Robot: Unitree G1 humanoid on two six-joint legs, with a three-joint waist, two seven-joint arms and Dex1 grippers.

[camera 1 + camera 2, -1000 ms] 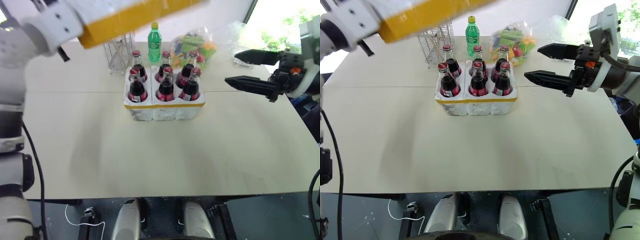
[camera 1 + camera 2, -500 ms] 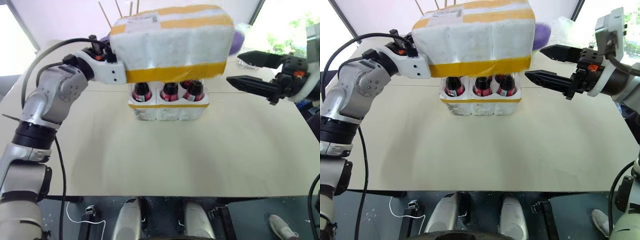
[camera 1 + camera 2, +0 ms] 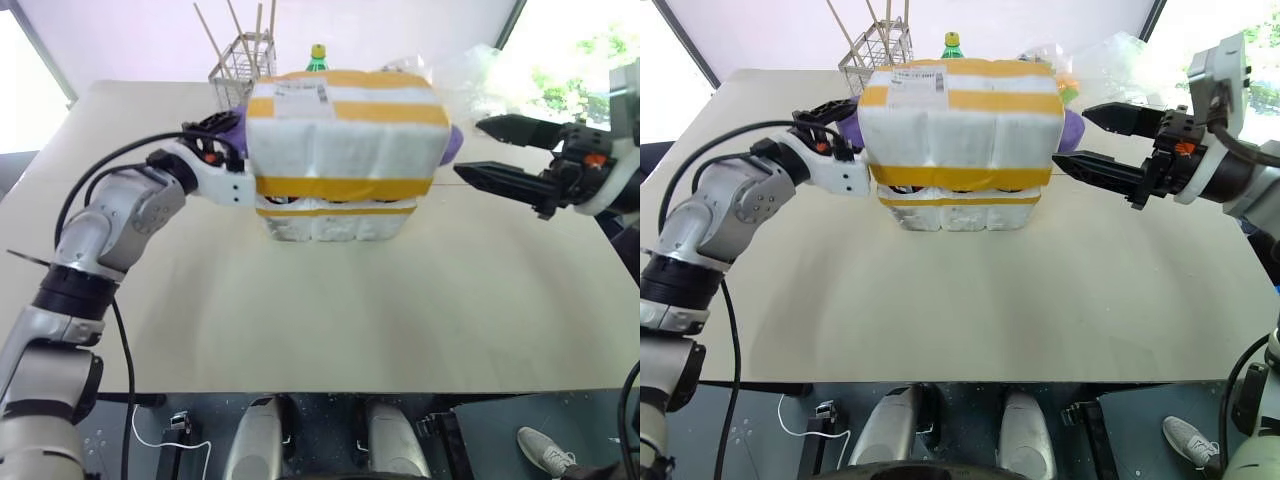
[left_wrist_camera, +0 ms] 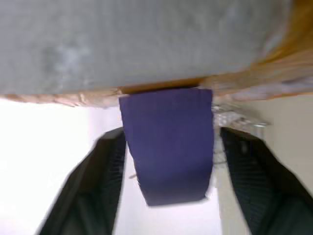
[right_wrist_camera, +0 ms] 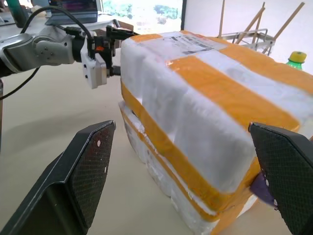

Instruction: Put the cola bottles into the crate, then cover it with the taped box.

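The taped box [image 3: 345, 140], white foam with yellow bands, sits squarely on top of the crate [image 3: 335, 225], whose yellow-rimmed base shows below it. The cola bottles are hidden beneath the box. My left gripper [image 3: 222, 138] is at the box's left end. Its fingers [image 4: 98, 186] stand open on either side of a purple tab [image 4: 166, 142] that sticks out from the box, with gaps on both sides. My right gripper [image 3: 470, 148] hovers open just off the box's right end, beside a second purple tab [image 3: 1072, 128], touching nothing.
Behind the box stand a wire rack with sticks [image 3: 240, 60] and a green bottle with a yellow cap [image 3: 317, 55]. A clear plastic bag [image 3: 470, 70] lies at the back right. The pale table [image 3: 300, 320] stretches bare toward its near edge.
My left arm has brought the taped box down from above the table over the bottles and onto the crate. The bottles are now covered. The right gripper has stayed where it was.
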